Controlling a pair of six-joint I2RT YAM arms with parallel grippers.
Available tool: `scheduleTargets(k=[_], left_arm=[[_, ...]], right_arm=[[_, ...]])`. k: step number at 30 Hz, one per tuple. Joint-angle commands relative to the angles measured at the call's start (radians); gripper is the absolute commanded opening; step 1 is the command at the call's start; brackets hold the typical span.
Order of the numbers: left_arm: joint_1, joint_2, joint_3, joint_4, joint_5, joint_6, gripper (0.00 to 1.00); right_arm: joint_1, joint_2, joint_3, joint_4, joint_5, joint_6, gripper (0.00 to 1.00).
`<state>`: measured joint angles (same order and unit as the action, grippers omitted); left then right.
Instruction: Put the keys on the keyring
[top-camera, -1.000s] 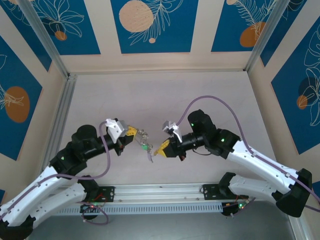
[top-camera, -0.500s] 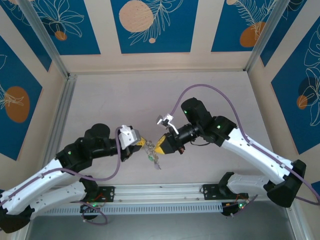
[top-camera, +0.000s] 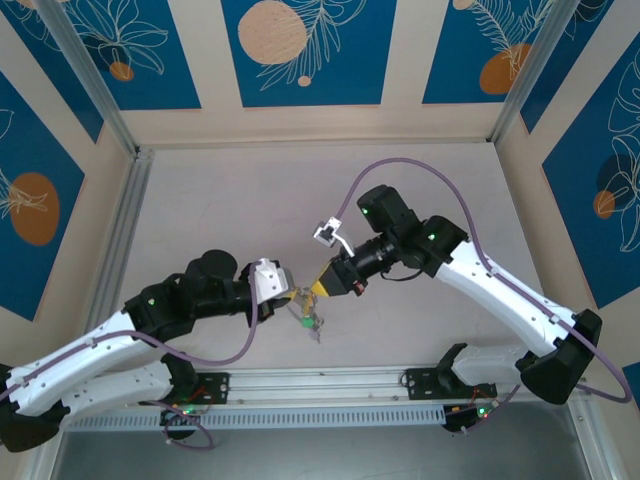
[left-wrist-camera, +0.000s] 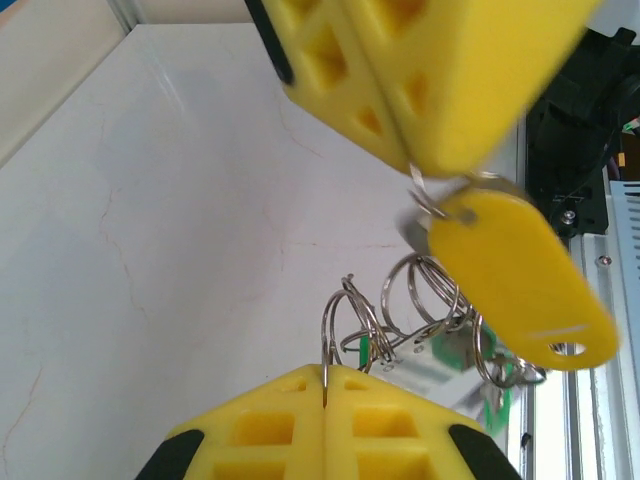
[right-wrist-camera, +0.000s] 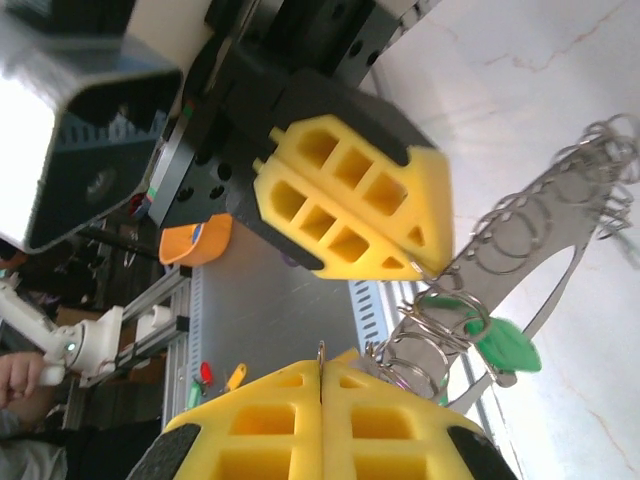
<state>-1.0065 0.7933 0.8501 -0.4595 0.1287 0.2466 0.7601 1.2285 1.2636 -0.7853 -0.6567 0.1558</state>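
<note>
The left gripper and the right gripper meet almost tip to tip over the table. Each has its fingers pressed together, the left clamped on a thin wire loop of the keyring, the right on a small separate ring. The bunch of rings hangs between the two grippers and just below them. The keys, green heads showing, dangle from the rings beneath the right gripper's tip. A yellow tag hangs just beside that gripper's fingers.

The rubber fingertips are yellow and grid-holed, the wire keyring silvery, the plastic key heads green, the oval tag yellow and the tabletop pale with faint veins.
</note>
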Motion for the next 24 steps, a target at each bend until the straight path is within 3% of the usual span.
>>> scheduleTargets(k=[1, 10, 24], left_arm=[[-0.020, -0.007, 0.049, 0.010, -0.026, 0.025, 0.00], [-0.079, 0.003, 0.061, 0.006, -0.086, 0.042, 0.00], [-0.090, -0.027, 0.041, 0.038, -0.107, 0.033, 0.00]], right_arm=[[-0.047, -0.046, 0.057, -0.065, 0.030, -0.028, 0.00], [-0.085, 0.011, 0.107, -0.093, 0.129, -0.120, 0.00], [0.019, 0.092, 0.090, -0.076, 0.008, -0.160, 0.00]])
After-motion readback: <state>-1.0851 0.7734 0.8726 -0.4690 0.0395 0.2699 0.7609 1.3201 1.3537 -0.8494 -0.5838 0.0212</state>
